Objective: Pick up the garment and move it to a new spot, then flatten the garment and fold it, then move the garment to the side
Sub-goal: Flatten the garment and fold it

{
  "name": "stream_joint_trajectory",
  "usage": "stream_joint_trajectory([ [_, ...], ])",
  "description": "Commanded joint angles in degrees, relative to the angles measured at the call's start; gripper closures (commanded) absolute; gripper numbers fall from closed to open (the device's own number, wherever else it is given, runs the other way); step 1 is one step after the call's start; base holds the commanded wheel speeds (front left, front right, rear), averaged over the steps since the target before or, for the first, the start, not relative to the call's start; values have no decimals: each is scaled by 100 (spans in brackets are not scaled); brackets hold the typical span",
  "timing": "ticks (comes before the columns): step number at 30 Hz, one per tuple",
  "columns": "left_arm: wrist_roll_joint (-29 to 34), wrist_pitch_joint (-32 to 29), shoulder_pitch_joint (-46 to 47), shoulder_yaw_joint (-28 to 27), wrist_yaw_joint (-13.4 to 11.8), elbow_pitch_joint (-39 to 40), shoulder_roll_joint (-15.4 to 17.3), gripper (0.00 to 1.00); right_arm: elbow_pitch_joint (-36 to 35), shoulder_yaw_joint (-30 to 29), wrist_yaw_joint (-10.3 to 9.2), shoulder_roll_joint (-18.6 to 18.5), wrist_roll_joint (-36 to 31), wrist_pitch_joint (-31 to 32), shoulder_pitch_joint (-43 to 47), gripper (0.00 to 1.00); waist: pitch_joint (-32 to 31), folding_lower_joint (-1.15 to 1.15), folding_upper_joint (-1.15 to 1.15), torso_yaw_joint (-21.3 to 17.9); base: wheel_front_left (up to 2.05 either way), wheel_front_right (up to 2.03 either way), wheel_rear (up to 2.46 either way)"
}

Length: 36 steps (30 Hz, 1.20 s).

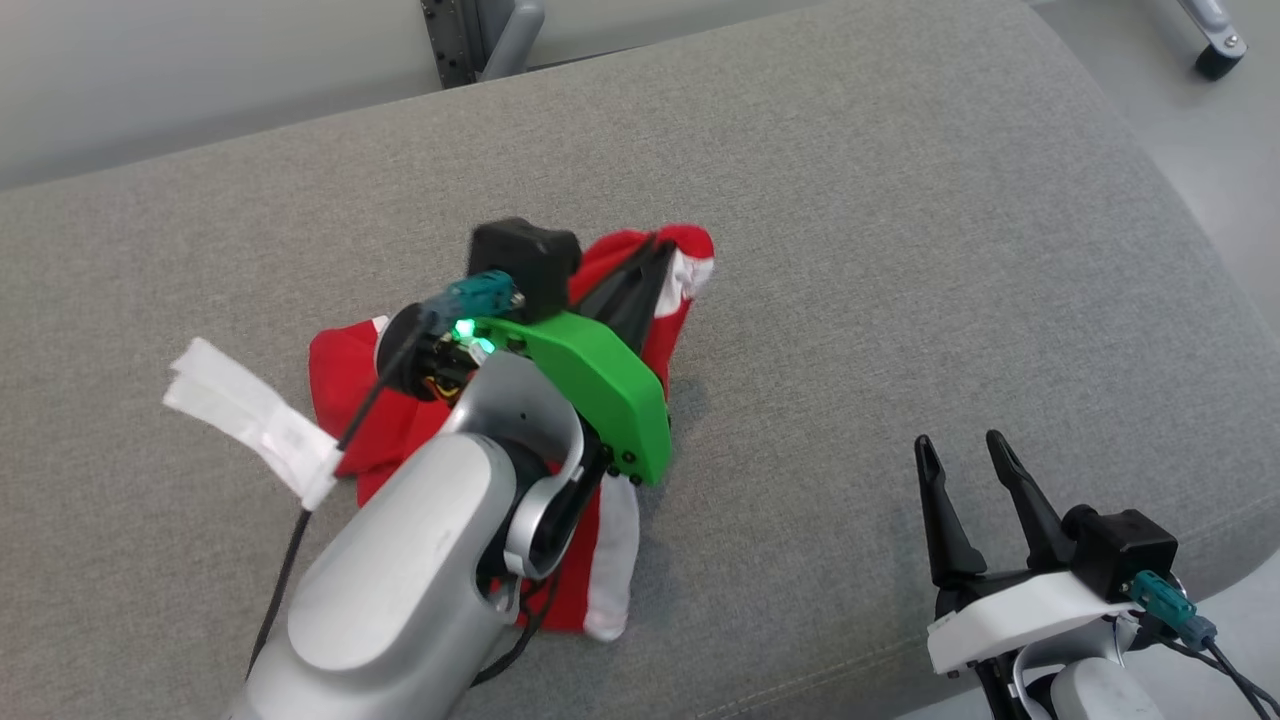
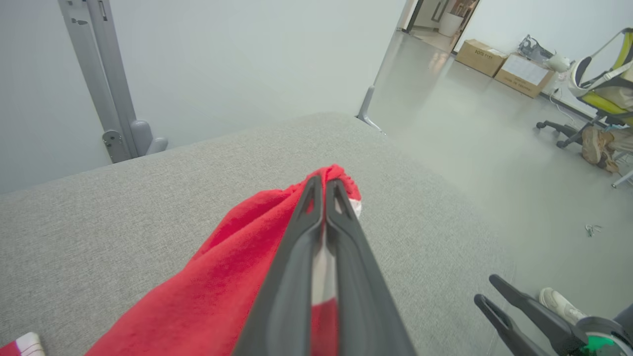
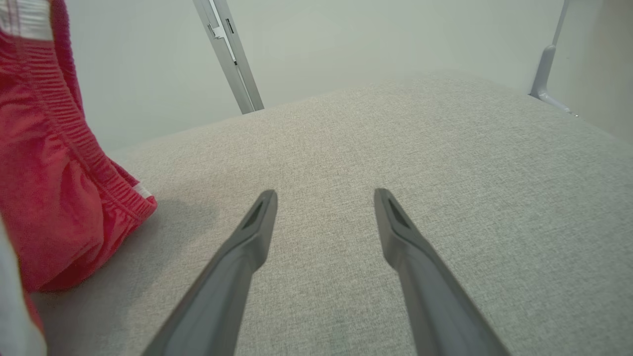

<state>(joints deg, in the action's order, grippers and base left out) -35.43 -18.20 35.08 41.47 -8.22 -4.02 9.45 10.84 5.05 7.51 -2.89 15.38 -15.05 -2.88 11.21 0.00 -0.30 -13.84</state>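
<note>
Above the grey cushion (image 1: 900,250): the red garment (image 1: 350,385) is hanging from my left pincer at the centre of the head view, with white trim showing at its upper right tip and along its lower edge.
Left pincer (image 1: 662,245): I am reaching it over the cushion toward the upper right of the head view. Its two dark fingers are pressing together and pinching a raised fold of the red cloth at their tips.
Left wrist view: my fingers (image 2: 296,257) are running up the middle of the frame. Red and white cloth is showing in the thin slit between them, and the garment is bunching along their left side.
Right pincer (image 1: 958,445): I am holding it at the lower right of the head view, jaws standing wide apart, gripping nothing, well apart from the garment.
Right wrist view: those fingers are pointing across bare grey fabric. The garment's gathered elastic band is rising along the left edge to the top left corner.
Green bracket (image 1: 600,390): sitting on my left wrist, covering the middle of the garment.
White tape tag (image 1: 250,420): sticking out from a black cable at the left of the head view.
Background: cardboard boxes (image 2: 504,66) and an office chair (image 2: 603,94) are standing at the upper right of the left wrist view.
</note>
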Motion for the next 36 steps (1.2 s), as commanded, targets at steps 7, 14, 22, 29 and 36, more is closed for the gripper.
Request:
stream_joint_trajectory([
  [7,-604,821,-106,-1077,-637,198,-387,100,6,-41,-4,-2,-47,-20,107,0,-166,0,30,133,0,0,0],
  [14,-918,1773,-992,-1848,-1029,-65,-446,100,-11,-74,-4,-2,-76,-20,184,0,-188,0,30,329,0,0,0],
  [22,-1462,2981,-2407,-2540,-949,-808,-580,100,3,-130,-4,-2,-209,-20,263,0,-174,0,30,684,0,0,0],
  [29,-1715,3276,-3108,-2568,-671,-1407,-631,100,37,-130,-4,-3,-345,-20,298,0,-215,0,30,1000,0,0,0],
  [36,-1976,3317,-3268,-2165,-505,-1627,-650,98,54,-113,-4,-63,-394,-20,320,0,-210,0,30,1287,0,0,0],
])
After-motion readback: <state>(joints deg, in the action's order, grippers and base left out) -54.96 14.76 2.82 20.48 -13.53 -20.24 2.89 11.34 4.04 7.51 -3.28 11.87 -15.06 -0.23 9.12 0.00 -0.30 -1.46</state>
